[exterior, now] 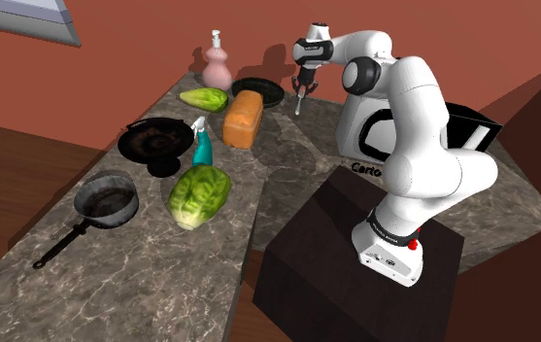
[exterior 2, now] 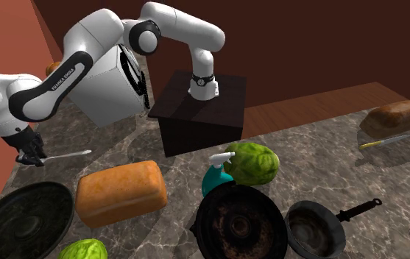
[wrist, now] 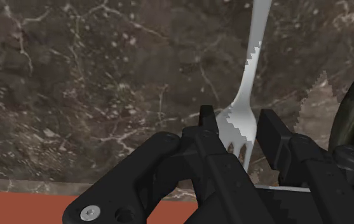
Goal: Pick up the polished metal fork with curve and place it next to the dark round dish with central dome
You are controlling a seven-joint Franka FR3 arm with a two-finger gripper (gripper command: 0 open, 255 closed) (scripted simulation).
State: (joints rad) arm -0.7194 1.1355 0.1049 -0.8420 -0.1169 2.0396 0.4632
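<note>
Silver fork (wrist: 250, 70); black claw (wrist: 239, 124)

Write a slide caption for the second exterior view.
Black two-finger hand holds the curved silvery metal fork above the dark marbled counter, near the dark round dish and brown bread loaf.

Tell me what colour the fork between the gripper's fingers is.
Pale silvery grey; the fork shows best in the wrist view.

On the counter (exterior: 161, 282), the loaf (exterior: 243, 119) lies just beside the dish (exterior: 258, 91).
</note>
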